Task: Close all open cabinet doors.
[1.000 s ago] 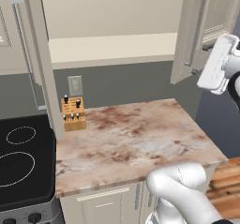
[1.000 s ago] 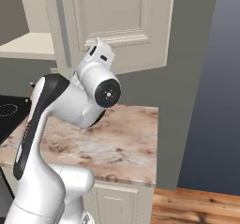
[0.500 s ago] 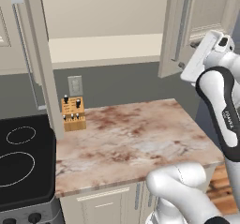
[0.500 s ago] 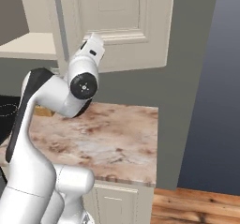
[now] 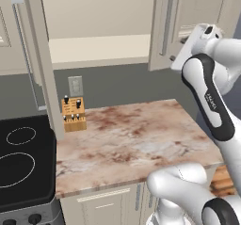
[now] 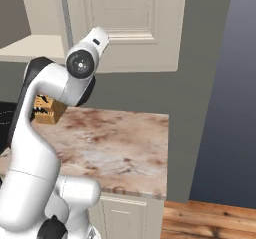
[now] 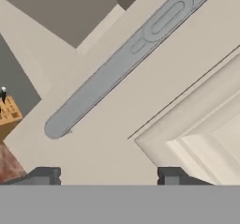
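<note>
Marble counter (image 5: 127, 139) beneath cream paneled cabinet door (image 5: 188, 21), grey bar handle (image 7: 122, 61); pincer (image 7: 108, 175) spread.

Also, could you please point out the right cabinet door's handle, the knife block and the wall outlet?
right cabinet door's handle (image 7: 117, 61): hand view, middle of the grey bar.
knife block (image 5: 73, 114): left base view, wooden front.
wall outlet (image 5: 75, 85): left base view, plate centre.
</note>
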Motion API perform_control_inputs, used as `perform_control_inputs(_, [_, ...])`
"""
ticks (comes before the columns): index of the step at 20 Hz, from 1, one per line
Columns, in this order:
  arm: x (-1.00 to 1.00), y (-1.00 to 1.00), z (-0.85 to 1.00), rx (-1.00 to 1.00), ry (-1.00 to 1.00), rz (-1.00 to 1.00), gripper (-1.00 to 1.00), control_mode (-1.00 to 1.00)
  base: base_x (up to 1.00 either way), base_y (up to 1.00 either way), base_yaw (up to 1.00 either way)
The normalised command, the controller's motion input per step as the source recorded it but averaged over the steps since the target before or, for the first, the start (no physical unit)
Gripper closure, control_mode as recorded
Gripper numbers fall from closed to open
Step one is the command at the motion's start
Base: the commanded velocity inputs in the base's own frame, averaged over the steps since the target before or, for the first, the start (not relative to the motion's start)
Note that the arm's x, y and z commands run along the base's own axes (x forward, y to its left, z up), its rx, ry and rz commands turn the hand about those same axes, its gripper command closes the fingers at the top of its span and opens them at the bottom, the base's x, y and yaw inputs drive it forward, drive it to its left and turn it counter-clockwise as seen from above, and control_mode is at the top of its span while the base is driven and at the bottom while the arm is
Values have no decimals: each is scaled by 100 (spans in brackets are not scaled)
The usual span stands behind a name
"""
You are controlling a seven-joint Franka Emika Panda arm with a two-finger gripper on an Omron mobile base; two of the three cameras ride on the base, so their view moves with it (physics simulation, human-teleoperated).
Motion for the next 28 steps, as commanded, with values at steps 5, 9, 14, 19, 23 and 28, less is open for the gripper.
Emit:
perform_control_inputs(5, [50, 0, -7, 0, 13, -1, -100, -100, 0, 0, 0])
perform_control_inputs(9, [57, 0, -12, 0, 12, 0, -100, -100, 0, 0, 0])
perform_control_inputs(14, [53, 0, -18, 0, 9, 0, -100, -100, 0, 0, 0])
perform_control_inputs(19, [22, 0, -16, 0, 3, 0, -100, -100, 0, 0, 0])
perform_control_inputs(23, [-33, 13, -31, -5, -2, 2, -100, -100, 0, 0, 0])
perform_control_inputs(28, [-72, 35, -37, -11, -7, 6, -100, -100, 0, 0, 0])
